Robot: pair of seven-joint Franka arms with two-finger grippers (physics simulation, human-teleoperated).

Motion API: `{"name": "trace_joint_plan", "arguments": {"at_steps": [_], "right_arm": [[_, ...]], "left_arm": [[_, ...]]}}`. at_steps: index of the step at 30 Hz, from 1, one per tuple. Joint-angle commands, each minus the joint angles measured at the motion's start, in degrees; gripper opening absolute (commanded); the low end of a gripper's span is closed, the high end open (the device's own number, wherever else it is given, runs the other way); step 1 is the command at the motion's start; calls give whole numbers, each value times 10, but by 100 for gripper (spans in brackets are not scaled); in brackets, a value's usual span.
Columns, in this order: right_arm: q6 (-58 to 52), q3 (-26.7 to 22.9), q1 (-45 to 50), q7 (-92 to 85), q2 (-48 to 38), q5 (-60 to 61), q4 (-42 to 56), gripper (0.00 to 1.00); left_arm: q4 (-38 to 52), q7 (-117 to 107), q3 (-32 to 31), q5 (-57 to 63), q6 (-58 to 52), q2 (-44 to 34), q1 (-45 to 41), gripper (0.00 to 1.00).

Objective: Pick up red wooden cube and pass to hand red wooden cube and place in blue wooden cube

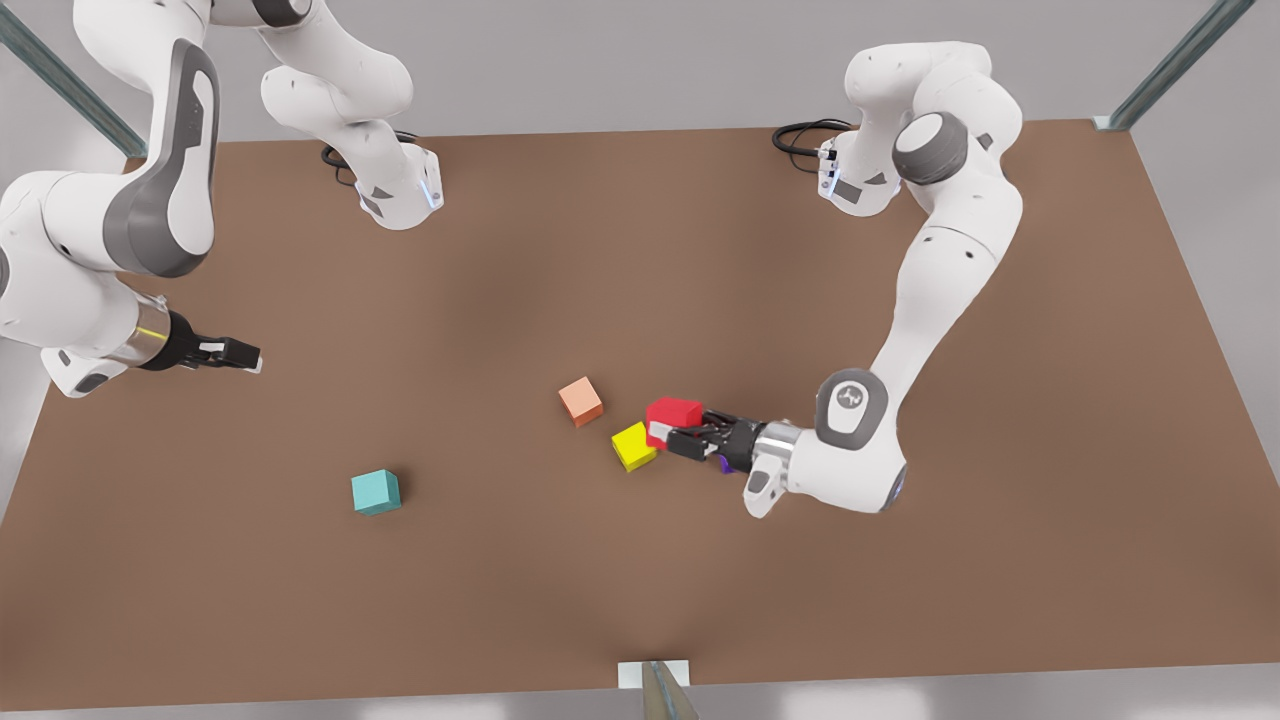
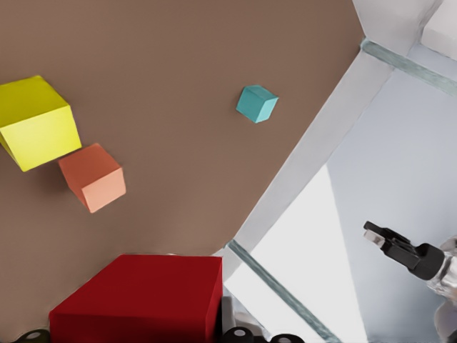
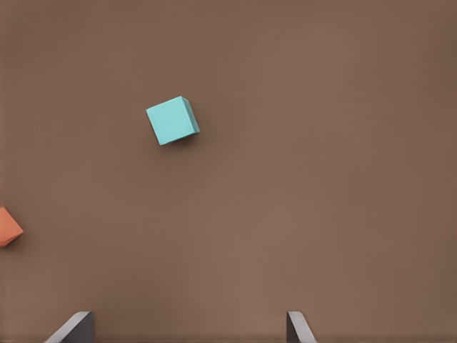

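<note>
Gripping the red wooden cube (image 1: 675,412) between its fingers, the left claw (image 1: 668,437) holds it low over the middle of the table (image 1: 900,600), on the front view's right side of the group of cubes; the left wrist view shows the cube (image 2: 143,296) seated right at the fingers, so the pick looks done and the handover is the step in hand. A yellow cube (image 1: 633,446) lies just beside the held cube and a pale orange cube (image 1: 581,401) a little farther toward the front view's left, which is likely why the arm reaches in almost level, keeping its fingers clear of both. The right claw (image 1: 248,356) hangs at the front view's left, well apart from everything, its fingers spread with nothing between them as its own wrist view (image 3: 189,329) shows, pointed inward as though waiting to receive. The blue wooden cube (image 1: 376,492) sits alone on bare table between the 2 arms and nearer the right one, so handing the red cube across makes sense before it is set there. Judging from this, the risk lies in the transfer: the cube is small and leaves little free face for the second pair of fingers
</note>
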Motion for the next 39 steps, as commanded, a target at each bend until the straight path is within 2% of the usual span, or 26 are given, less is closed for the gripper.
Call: {"name": "trace_joint_plan", "arguments": {"at_steps": [1,3,5,7,8,9,11,12,14,16,22,24,26,28,31,33,39], "right_arm": [[-3,0,0,-6,0,2,0,100],[4,-1,-1,-25,6,35,5,100],[5,-4,-14,-266,72,197,55,100],[-14,2,-4,-381,133,399,55,100],[-14,18,2,-410,165,479,67,100],[-14,56,3,-460,221,533,125,100],[-12,76,3,-564,303,589,222,100],[5,84,3,-635,321,621,232,100],[16,82,2,-766,348,657,240,100],[25,79,1,-871,343,654,239,100],[98,83,33,-934,309,679,177,100],[152,83,58,-1009,268,722,97,100],[167,83,65,-1040,254,739,71,100],[235,84,84,-1104,220,780,6,100],[296,84,111,-1148,194,859,-48,100],[361,84,115,-1162,175,868,-67,100],[406,88,135,-1164,158,901,-104,100]], "left_arm": [[6,408,-6,-63,-2,12,-9,36],[5,552,-6,-63,24,18,-16,33],[6,582,-7,-63,52,18,-20,33],[5,627,-6,-63,70,20,-30,33],[5,648,-7,-63,78,24,-31,33],[5,662,-7,-63,85,27,-33,33],[5,700,-7,-77,117,34,-44,33],[5,754,-7,-115,121,44,-44,33],[5,758,-7,-117,127,44,-44,33],[5,717,-6,-118,144,42,-44,33],[5,670,-6,-128,151,42,-44,33],[5,663,-6,-129,150,42,-44,33],[5,647,-6,-132,150,42,-44,33],[5,645,-6,-133,150,43,-44,33],[4,605,-6,-155,151,44,-44,33],[4,556,-6,-156,155,44,-46,33],[4,515,-6,-156,165,44,-51,33]]}}
